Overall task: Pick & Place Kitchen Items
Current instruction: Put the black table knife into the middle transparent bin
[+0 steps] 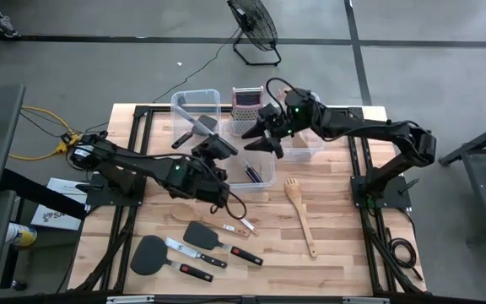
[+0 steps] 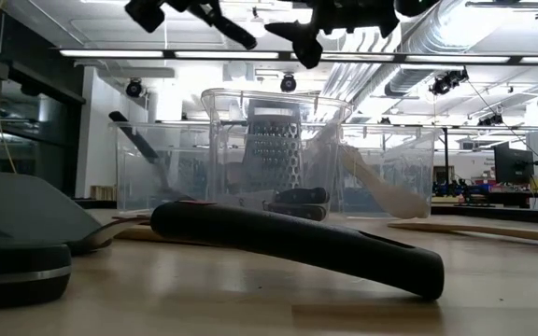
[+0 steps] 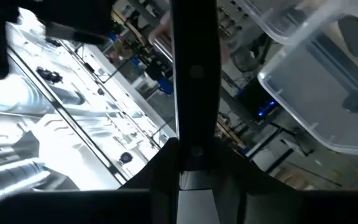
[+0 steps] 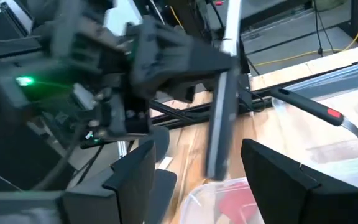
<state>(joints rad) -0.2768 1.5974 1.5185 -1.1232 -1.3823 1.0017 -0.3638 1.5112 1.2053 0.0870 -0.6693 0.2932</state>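
My left gripper [image 1: 219,152] is shut on a black-handled steel knife [image 4: 219,124], high above the clear bins in the middle of the table. The knife's riveted handle [image 3: 191,74] runs forward from my fingers. My right gripper [image 1: 266,145] is open and empty, close to the right of the left one. In the right wrist view its fingers [image 4: 135,174] stand on either side of the knife's handle, which lies farther off. Below is a bin [image 4: 229,199] with something red in it. My left gripper pinches the knife between its two fingers about where the black handle meets the steel blade [image 4: 224,56]. The knife is lifted clear of the bins and the table. Its handle hangs down [image 4: 216,149] and its blade points up [image 4: 232,22].
Three clear bins stand at the back: the left [image 1: 184,101] holds a spatula, the middle [image 1: 260,173] knives, the right [image 1: 306,143]. A steel grater [image 1: 245,105] stands behind. A wooden fork [image 1: 300,215], black spatulas [image 1: 201,235], knives [image 1: 194,255] and a wooden spoon [image 1: 184,211] lie in front.
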